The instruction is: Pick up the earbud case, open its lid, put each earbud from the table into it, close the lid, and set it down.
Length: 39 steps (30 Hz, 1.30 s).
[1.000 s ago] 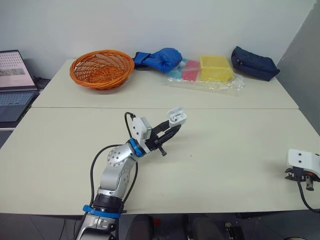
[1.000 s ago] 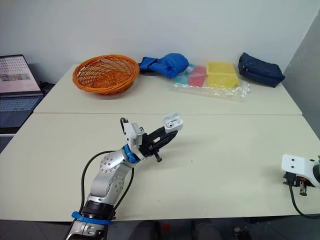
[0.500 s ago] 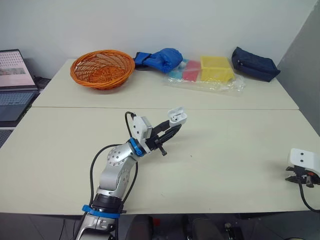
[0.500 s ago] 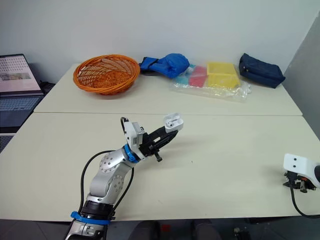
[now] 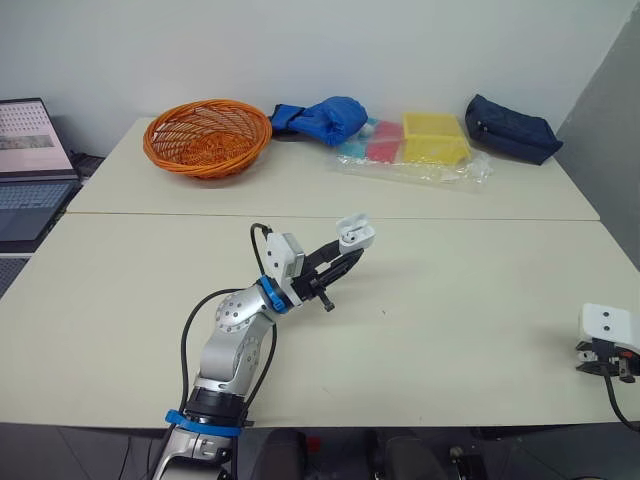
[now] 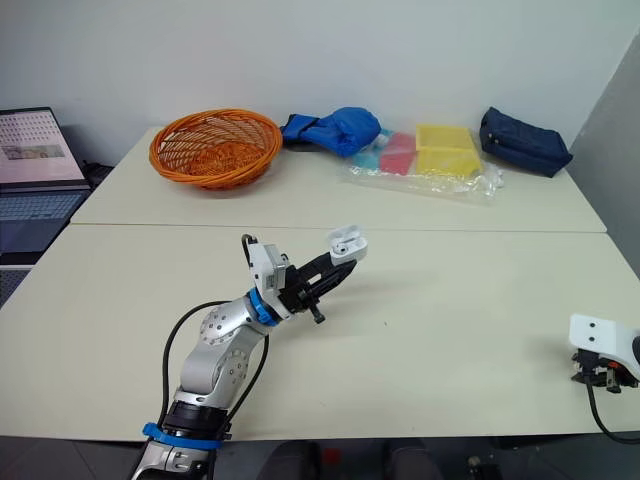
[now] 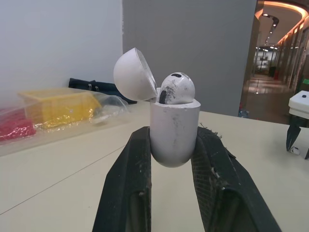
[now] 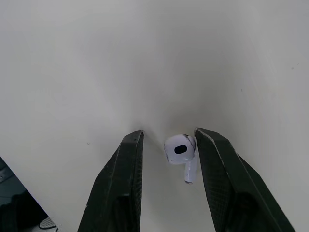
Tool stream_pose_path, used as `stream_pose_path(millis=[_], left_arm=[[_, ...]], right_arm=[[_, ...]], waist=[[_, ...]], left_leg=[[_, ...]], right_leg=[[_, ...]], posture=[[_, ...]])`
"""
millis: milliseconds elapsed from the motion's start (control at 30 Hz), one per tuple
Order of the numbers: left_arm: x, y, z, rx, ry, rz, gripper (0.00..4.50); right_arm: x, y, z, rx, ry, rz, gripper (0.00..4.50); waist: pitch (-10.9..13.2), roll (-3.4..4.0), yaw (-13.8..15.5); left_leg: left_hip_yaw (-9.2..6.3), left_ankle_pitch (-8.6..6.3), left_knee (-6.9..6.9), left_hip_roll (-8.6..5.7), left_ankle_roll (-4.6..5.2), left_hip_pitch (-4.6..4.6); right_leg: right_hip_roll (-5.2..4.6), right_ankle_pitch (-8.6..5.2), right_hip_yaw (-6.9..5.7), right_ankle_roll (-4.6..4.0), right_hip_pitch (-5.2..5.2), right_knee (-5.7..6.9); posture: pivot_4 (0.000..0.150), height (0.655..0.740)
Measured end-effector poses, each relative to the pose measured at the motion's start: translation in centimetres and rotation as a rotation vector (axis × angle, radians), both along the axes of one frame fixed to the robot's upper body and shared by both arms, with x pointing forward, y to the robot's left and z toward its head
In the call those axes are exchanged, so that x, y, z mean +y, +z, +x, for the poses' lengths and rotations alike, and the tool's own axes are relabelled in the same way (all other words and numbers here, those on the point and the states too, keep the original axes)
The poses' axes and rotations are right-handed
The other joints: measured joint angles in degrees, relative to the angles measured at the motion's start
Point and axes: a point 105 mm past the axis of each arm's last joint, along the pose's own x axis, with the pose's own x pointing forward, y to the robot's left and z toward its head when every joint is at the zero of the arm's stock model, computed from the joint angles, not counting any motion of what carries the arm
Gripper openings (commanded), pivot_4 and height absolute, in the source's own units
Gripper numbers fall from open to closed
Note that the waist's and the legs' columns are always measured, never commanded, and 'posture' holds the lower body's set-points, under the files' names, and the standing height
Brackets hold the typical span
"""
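Now our left gripper (image 5: pixel 343 258) clamps the open case (image 7: pixel 174 128) above the tabletop (image 5: pixel 480 300), while our right gripper (image 8: pixel 169 133), spread, straddles the loose earbud (image 8: pixel 179 149) near the edge: close off-centre and we flick it off.

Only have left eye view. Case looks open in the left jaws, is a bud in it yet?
Observer: Yes. One bud sits in the case, lid swung open.
Operator: Where's the other one?
Observer: Second bud lies on the table, between the right gripper's open jaws.
Operator: Left grip OK?
Observer: Left gripper clamps the case's lower body from both sides. The case is upright and the lid is clear of the jaws.
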Motion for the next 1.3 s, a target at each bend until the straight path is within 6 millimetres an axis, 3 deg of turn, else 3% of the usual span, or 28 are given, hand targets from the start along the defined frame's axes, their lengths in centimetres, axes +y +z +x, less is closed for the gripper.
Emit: stream_pose_path(millis=[333, 1067, 1200, 1300], left_arm=[[-0.1, 0.0, 0.0, 0.004, -0.002, 0.000, 0.78], [-0.2, -0.1, -0.1, 0.007, 0.003, -0.003, 0.78], [-0.2, -0.1, -0.1, 0.007, 0.003, -0.002, 0.78], [-0.2, 0.0, -0.1, 0.006, 0.003, -0.002, 0.78]], right_arm=[[-0.2, -0.1, 0.3, -0.001, 0.072, -0.050, 1.71], [-1.4, -0.2, 0.8, 0.010, 0.057, -0.104, 1.71], [-1.2, -0.3, 0.7, 0.019, 0.061, -0.100, 0.51], [-1.1, -0.3, 0.8, 0.014, 0.063, -0.096, 0.40]], waist=[[-0.04, -0.07, -0.01], [-0.16, -0.26, 0.00], [-0.20, -0.33, -0.02], [-0.22, -0.35, -0.02]], left_leg=[[0.10, 0.00, 0.09, -0.04, 0.00, 0.06], [0.14, 0.00, 0.09, -0.06, 0.00, 0.11], [0.17, 0.01, 0.10, -0.05, 0.00, 0.13], [0.21, 0.01, 0.10, -0.05, 0.00, 0.19]], right_leg=[[-0.06, 0.05, 0.10, 0.06, 0.07, -0.01], [-0.13, 0.07, 0.12, 0.06, 0.10, -0.01], [-0.12, 0.08, 0.15, 0.05, 0.11, -0.01], [-0.13, 0.09, 0.21, 0.02, 0.14, -0.01]], posture=[[0.150, 0.7400], [0.150, 0.7400], [0.150, 0.7400], [0.150, 0.7400]])
